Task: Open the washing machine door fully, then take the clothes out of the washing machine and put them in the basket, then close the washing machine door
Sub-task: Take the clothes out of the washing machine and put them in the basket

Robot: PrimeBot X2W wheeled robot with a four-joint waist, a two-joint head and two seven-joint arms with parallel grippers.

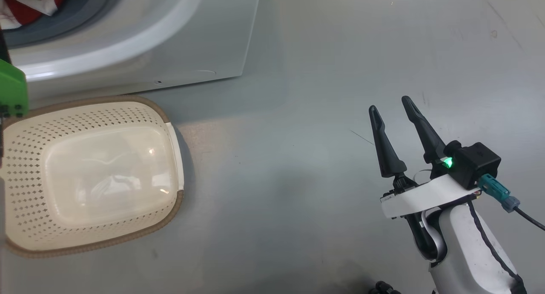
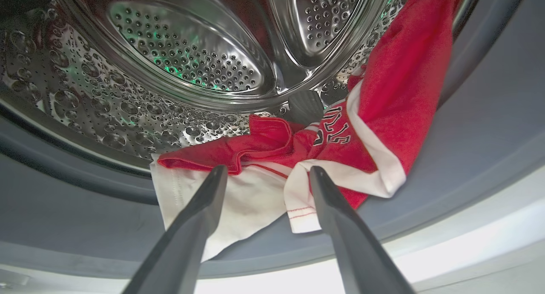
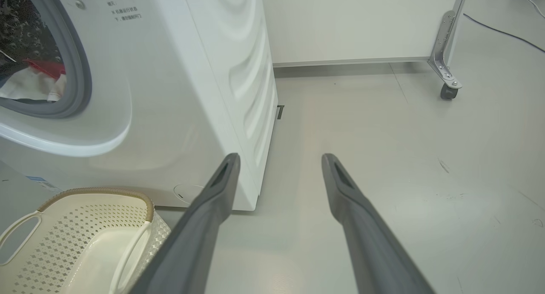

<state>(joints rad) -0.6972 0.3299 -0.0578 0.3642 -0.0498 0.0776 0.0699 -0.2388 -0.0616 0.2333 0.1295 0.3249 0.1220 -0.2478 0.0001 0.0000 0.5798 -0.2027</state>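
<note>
From the left wrist, the left gripper (image 2: 268,170), fingers spread wide, points into the steel drum (image 2: 191,51) of the washing machine (image 2: 489,238), where red-and-white clothes (image 2: 383,94) spill over the grey rubber ring (image 2: 489,136). The head view takes in the cream basket (image 1: 25,166) on the floor (image 1: 298,158) just before the washing machine, and the right gripper (image 1: 389,104), likewise open, well off to its right.

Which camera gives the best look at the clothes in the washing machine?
The left wrist view: the red and white clothes spill large from the drum, just beyond the open fingers. The head view catches a scrap in its top left corner; the right wrist view, a small far bundle.
</note>
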